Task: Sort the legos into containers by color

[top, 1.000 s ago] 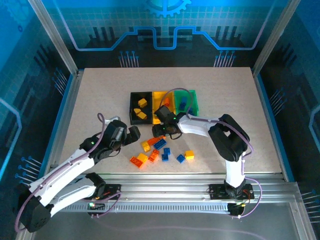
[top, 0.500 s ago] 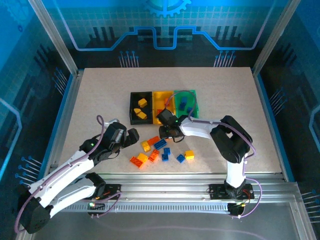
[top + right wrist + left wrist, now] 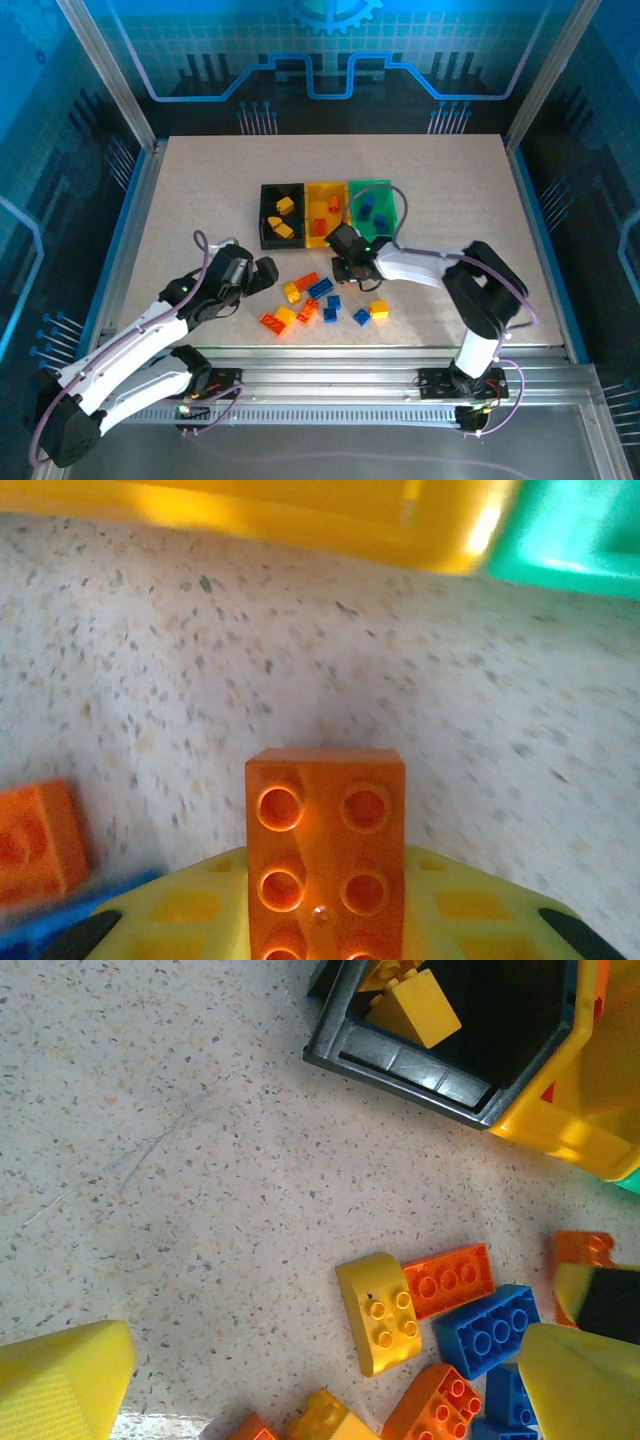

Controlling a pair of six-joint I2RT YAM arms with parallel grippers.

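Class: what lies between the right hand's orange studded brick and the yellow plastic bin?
Bare speckled tabletop between orange brick and yellow bin; right wrist view.

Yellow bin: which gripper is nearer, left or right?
Right. The right gripper, holding an orange brick, sits at the yellow bin's near wall; the left gripper is farther away, nearer the black bin.

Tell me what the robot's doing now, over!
Right gripper shut on orange lego, near yellow bin. Left gripper open, empty, above loose legos. Nothing blocking.

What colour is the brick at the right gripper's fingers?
Orange; the brick shows best in the right wrist view.
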